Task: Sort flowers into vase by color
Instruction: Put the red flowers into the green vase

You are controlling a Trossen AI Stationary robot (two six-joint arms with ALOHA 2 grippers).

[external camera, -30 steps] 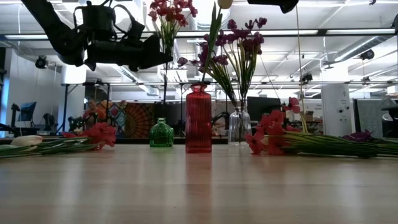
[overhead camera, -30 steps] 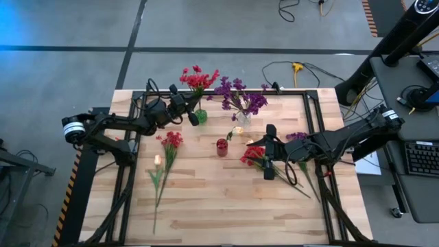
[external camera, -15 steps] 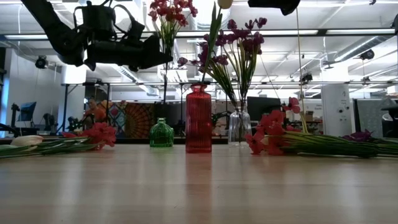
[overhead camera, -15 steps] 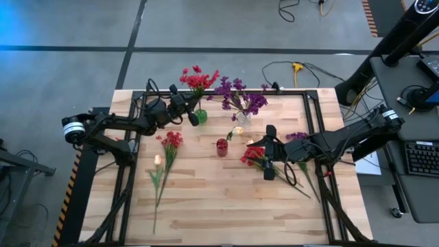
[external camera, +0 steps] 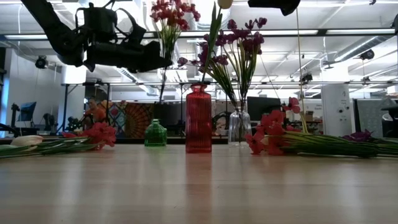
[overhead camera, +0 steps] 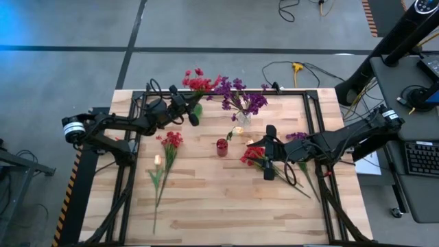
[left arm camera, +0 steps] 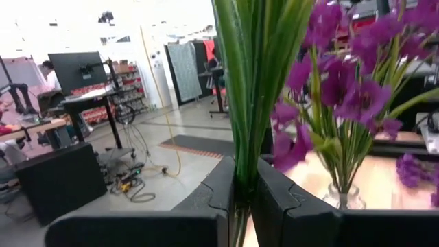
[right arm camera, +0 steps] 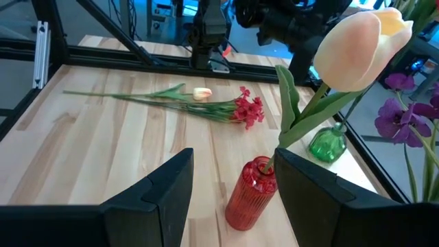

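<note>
High view shows the job partly done: purple flowers (overhead camera: 239, 96) in the clear vase (overhead camera: 243, 119), a cream tulip (overhead camera: 237, 130) in the red vase (overhead camera: 221, 147), the left gripper (overhead camera: 194, 110) pinching a red sprig (overhead camera: 197, 81) above the green vase (external camera: 155, 134), the right gripper (overhead camera: 269, 165) spread, other sprigs (overhead camera: 167, 154) lying on the table (overhead camera: 219, 199).

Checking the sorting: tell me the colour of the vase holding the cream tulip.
Red, ribbed glass; the vase shows best in the right wrist view.

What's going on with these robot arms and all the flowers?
The left gripper is shut on the stems of a red flower sprig standing in the small green vase. The right gripper hangs open to the right of the red vase holding a cream tulip. More flowers lie on the table.
</note>
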